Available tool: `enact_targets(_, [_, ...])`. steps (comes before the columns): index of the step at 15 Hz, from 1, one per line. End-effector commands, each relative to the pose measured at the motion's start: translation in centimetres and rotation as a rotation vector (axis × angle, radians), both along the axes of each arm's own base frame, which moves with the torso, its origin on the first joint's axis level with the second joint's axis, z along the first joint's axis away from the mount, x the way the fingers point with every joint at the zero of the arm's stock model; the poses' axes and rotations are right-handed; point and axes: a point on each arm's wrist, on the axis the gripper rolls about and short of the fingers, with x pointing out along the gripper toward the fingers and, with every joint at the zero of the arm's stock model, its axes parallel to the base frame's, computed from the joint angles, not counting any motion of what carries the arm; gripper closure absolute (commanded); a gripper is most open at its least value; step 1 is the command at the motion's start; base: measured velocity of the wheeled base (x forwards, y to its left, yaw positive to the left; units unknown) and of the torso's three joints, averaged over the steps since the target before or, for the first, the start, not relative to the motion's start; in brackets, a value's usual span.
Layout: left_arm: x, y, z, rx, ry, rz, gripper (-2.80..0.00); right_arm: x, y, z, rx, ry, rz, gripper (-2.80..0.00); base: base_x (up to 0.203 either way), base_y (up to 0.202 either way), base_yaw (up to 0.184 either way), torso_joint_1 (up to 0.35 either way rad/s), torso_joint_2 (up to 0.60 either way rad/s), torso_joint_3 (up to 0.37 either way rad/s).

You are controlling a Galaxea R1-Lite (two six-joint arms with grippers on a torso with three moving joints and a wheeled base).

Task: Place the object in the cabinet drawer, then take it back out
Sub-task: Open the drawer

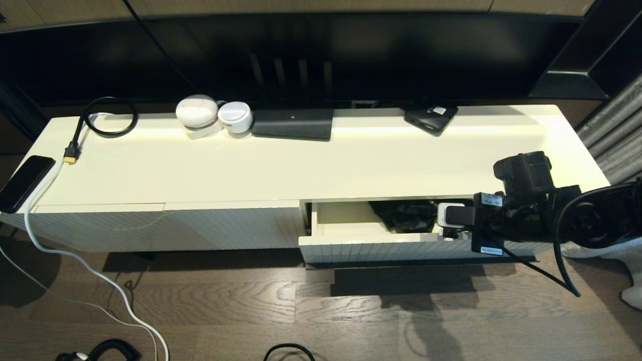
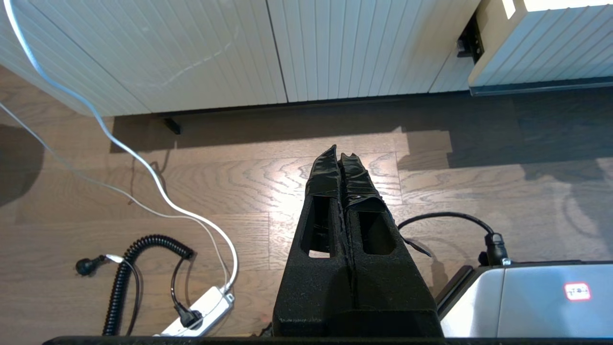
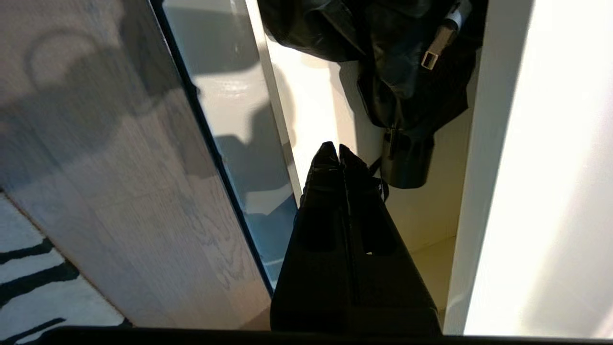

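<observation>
The cabinet drawer (image 1: 351, 244) stands pulled out at the cabinet's right half, its cream inside (image 3: 311, 110) showing. In it lies the object, a loosely folded black umbrella with a cable's metal plug on it, toward the drawer's right. My right gripper (image 3: 337, 151) is shut and reaches down into the drawer just behind its front panel, its tips just short of the umbrella's lower end (image 3: 404, 165); I see nothing between its fingers. The right arm (image 1: 521, 200) reaches in from the right. My left gripper (image 2: 339, 155) is shut and empty, parked low over the wooden floor.
On the cabinet top (image 1: 351, 155) sit two white round devices (image 1: 213, 115), a black flat box (image 1: 293, 124), a black gadget (image 1: 431, 118), a phone (image 1: 22, 183) and a black cable (image 1: 103, 120). A power strip (image 2: 198, 311) and cords lie on the floor.
</observation>
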Motion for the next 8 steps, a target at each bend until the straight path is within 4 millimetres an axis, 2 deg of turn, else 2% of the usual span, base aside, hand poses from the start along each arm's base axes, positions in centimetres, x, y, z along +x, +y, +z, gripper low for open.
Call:
enact_targets(1, [0.0,0.0,0.0,0.001,0.000,0.000,0.00,0.4,0.1,-0.4,-0.005,0.010,0.004,0.00,0.000,0.000,0.000,0.000,0.00,0.000])
enact_targets(4, [0.0,0.0,0.0,0.001,0.000,0.000,0.00,0.2,0.1,0.1,-0.003,0.000,0.007,0.00,0.000,0.000,0.000,0.000,0.00,0.000])
enact_targets(6, [0.0,0.0,0.0,0.001,0.000,0.000,0.00,-0.7,0.1,0.5,-0.011,0.035,0.014,0.00,0.000,0.000,0.000,0.000,0.00,0.000])
enact_targets(8, [0.0,0.0,0.0,0.001,0.000,0.000,0.00,-1.3,0.1,0.1,-0.021,0.083,0.015,0.00,0.000,0.000,0.000,0.000,0.00,0.000])
